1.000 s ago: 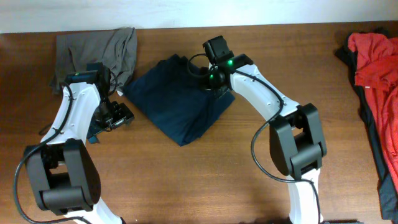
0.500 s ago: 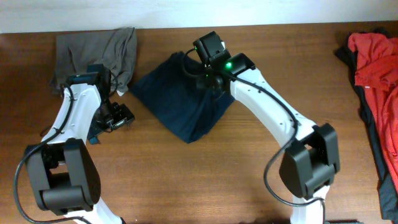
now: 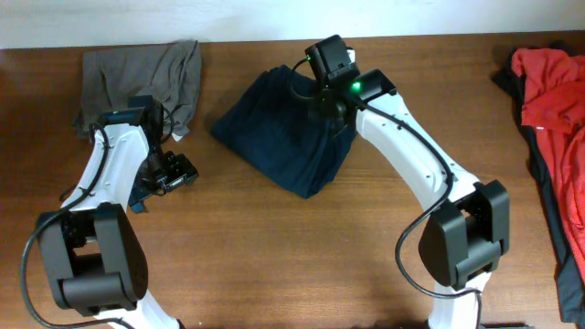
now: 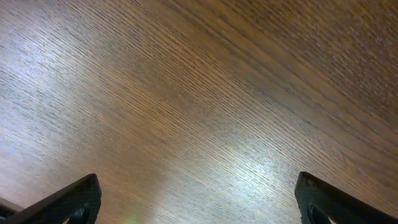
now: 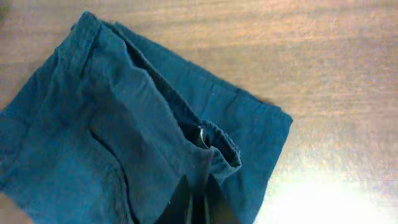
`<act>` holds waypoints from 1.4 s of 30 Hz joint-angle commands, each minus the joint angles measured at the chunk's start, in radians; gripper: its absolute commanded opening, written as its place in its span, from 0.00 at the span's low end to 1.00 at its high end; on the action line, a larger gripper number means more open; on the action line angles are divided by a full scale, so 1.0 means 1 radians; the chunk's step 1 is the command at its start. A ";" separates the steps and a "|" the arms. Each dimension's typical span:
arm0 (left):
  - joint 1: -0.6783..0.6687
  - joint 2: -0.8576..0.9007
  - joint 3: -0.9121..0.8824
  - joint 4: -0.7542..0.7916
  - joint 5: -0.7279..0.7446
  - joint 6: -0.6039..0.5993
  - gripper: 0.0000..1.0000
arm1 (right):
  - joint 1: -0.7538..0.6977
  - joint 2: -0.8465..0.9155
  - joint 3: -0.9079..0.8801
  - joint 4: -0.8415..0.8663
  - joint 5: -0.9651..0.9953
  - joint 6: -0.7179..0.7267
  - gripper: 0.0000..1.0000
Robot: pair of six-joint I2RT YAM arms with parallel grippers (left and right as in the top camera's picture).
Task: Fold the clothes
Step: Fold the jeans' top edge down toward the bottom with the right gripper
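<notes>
Navy garment [image 3: 283,146], partly folded, lying on the table [image 3: 274,265] at centre rear, between the olive-grey garment [image 3: 146,73] at the rear left and the red garment [image 3: 548,82] at the right edge, apart from both. The right gripper [image 5: 196,202] has its fingers pressed together on a bunched fold of the navy cloth near a seamed edge, a pinch that probably serves to drag or turn a layer over. The left gripper [image 4: 199,194] is spread wide over bare wood, touching no cloth, apparently parked aside so the fabric can move freely.
</notes>
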 commanded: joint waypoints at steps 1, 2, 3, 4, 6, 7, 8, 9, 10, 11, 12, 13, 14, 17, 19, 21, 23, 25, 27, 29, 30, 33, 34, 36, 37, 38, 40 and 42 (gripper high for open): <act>0.001 -0.021 -0.008 0.002 -0.011 -0.002 0.99 | -0.023 0.064 0.021 0.052 0.034 -0.043 0.04; 0.001 -0.021 -0.008 0.002 -0.011 -0.002 0.99 | -0.027 0.077 0.021 0.067 0.033 -0.050 0.04; 0.001 -0.021 -0.008 0.002 -0.011 -0.002 0.99 | -0.031 0.093 0.021 0.083 0.034 -0.051 0.04; 0.001 -0.021 -0.008 0.002 -0.011 -0.002 0.99 | -0.036 0.106 0.021 0.097 0.034 -0.053 0.04; 0.001 -0.021 -0.008 0.002 -0.011 -0.002 0.99 | -0.049 0.129 0.021 0.119 0.040 -0.053 0.04; 0.001 -0.021 -0.008 0.002 -0.011 -0.002 0.99 | -0.057 0.140 0.021 0.126 0.051 -0.053 0.04; 0.001 -0.021 -0.008 0.002 -0.011 -0.002 0.99 | -0.064 0.146 0.021 0.130 0.063 -0.053 0.04; 0.001 -0.021 -0.008 0.002 -0.011 -0.002 0.99 | -0.075 0.156 0.021 0.135 0.080 -0.053 0.04; 0.001 -0.021 -0.008 0.002 -0.011 -0.002 0.99 | -0.084 0.158 0.021 0.136 0.087 -0.053 0.05; 0.001 -0.021 -0.008 0.002 -0.011 -0.002 0.99 | -0.096 0.162 0.021 0.135 0.090 -0.053 0.05; 0.001 -0.021 -0.008 0.002 -0.011 -0.002 0.99 | -0.106 0.163 0.021 0.132 0.090 -0.053 0.06; 0.000 -0.021 -0.008 0.002 -0.010 -0.002 0.99 | -0.116 0.163 0.021 0.129 0.089 -0.053 0.09; 0.000 -0.021 -0.008 0.002 -0.011 -0.002 0.99 | -0.126 0.163 0.021 0.127 0.086 -0.053 0.27; 0.000 -0.021 -0.008 0.002 -0.011 -0.002 0.99 | -0.141 0.163 0.021 0.121 0.046 -0.091 0.84; 0.000 -0.021 -0.008 0.003 -0.011 -0.002 0.99 | -0.142 0.161 0.022 0.110 0.014 -0.126 0.99; 0.000 -0.021 -0.008 0.002 -0.011 -0.002 0.99 | -0.139 0.152 0.022 0.092 0.014 -0.128 0.99; 0.000 -0.021 -0.008 0.002 -0.011 -0.002 0.99 | -0.138 0.132 0.022 0.079 -0.010 -0.127 0.98; 0.000 -0.021 -0.008 0.002 -0.011 -0.002 0.99 | -0.134 0.107 0.022 0.069 -0.074 -0.128 0.86; 0.000 -0.021 -0.008 0.003 -0.011 -0.002 0.99 | -0.126 0.067 0.022 0.050 -0.183 -0.129 0.42; 0.000 -0.021 -0.008 0.006 -0.011 -0.002 0.99 | -0.112 0.050 0.022 0.032 -0.292 -0.178 0.23; 0.000 -0.021 -0.008 0.006 -0.010 -0.002 0.99 | -0.105 0.050 0.022 0.021 -0.332 -0.212 0.23; 0.000 -0.021 -0.008 0.006 -0.010 -0.002 0.99 | -0.073 0.064 0.021 -0.041 -0.340 -0.270 0.17; 0.000 -0.021 -0.008 0.006 -0.010 -0.002 0.99 | -0.060 0.078 0.021 -0.061 -0.318 -0.281 0.13; 0.000 -0.021 -0.008 0.005 -0.010 -0.002 0.99 | -0.040 0.103 0.021 -0.083 -0.277 -0.282 0.07; 0.000 -0.021 -0.008 0.005 -0.010 -0.002 0.99 | -0.034 0.114 0.021 -0.087 -0.260 -0.282 0.06; 0.000 -0.021 -0.008 0.005 -0.010 -0.002 0.99 | -0.029 0.126 0.021 -0.088 -0.252 -0.282 0.05; 0.000 -0.021 -0.008 0.005 -0.010 -0.002 0.99 | -0.027 0.156 0.021 -0.084 -0.241 -0.281 0.04; 0.000 -0.021 -0.008 0.003 -0.010 -0.002 0.99 | -0.029 0.176 0.021 -0.080 -0.202 -0.282 0.04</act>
